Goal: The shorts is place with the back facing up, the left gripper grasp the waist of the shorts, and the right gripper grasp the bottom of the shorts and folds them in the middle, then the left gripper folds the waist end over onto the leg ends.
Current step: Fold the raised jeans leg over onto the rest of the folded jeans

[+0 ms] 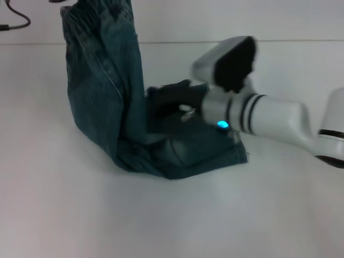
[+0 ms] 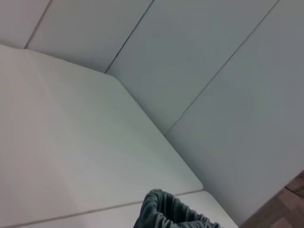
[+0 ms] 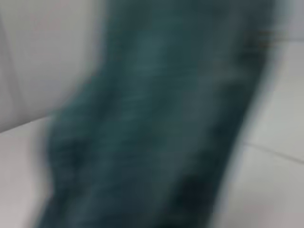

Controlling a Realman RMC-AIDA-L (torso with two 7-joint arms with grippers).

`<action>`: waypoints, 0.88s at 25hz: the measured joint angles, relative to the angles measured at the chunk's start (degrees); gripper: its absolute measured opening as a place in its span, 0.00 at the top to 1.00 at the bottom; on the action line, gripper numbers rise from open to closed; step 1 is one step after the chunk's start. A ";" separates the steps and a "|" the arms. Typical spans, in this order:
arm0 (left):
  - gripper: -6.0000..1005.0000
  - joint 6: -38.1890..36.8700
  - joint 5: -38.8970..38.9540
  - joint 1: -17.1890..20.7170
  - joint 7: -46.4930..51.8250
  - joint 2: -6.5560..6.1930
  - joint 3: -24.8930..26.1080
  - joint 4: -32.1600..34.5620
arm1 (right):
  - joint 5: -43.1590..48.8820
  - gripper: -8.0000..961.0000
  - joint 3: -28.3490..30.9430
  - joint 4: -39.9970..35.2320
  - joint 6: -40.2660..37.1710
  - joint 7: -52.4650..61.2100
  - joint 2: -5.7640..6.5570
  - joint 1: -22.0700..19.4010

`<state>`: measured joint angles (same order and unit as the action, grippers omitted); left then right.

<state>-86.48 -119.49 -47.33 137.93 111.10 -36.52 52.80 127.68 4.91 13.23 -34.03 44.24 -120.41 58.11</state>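
The dark blue denim shorts (image 1: pixel 102 91) stand partly lifted. Their waist end rises past the top edge of the head view, and the leg ends (image 1: pixel 204 153) lie flat on the white table. The gathered waistband (image 2: pixel 171 213) shows close up in the left wrist view; my left gripper itself is out of view. My right gripper (image 1: pixel 166 105) reaches in from the right and sits low over the leg ends, beside the raised cloth. The right wrist view is filled with blurred denim (image 3: pixel 152 123).
A white table (image 1: pixel 172 220) spreads around the shorts, with its far edge (image 1: pixel 301 41) against a pale wall. A black cable (image 1: pixel 16 22) on my left arm shows at the top left corner of the head view. The right arm's white forearm (image 1: pixel 279 118) crosses the right side.
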 joint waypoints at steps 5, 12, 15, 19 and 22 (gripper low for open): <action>0.89 0.58 0.41 -0.54 -2.15 1.52 -2.55 -2.75 | -0.29 0.96 8.23 -9.13 -5.63 0.19 0.45 -5.41; 0.88 5.79 0.17 -0.63 -7.15 6.69 -7.81 -3.09 | -9.52 0.96 20.56 -16.47 -16.21 -1.07 1.39 -10.31; 0.88 7.86 -0.10 -0.54 -9.21 8.00 -11.83 -3.36 | -14.96 0.96 20.72 -16.94 -17.78 -1.07 1.91 -11.69; 0.88 10.36 -0.13 -0.83 -10.92 9.92 -15.92 -5.39 | -17.65 0.95 20.72 -17.33 -18.25 -0.88 2.01 -12.75; 0.88 12.57 -0.28 -2.23 -11.25 10.43 -19.28 -9.03 | -17.72 0.95 20.66 -17.34 -18.25 -1.03 1.67 -12.88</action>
<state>-73.91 -119.77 -49.57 126.67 121.53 -55.80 43.77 109.95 25.57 -4.10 -52.28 43.22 -118.73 45.23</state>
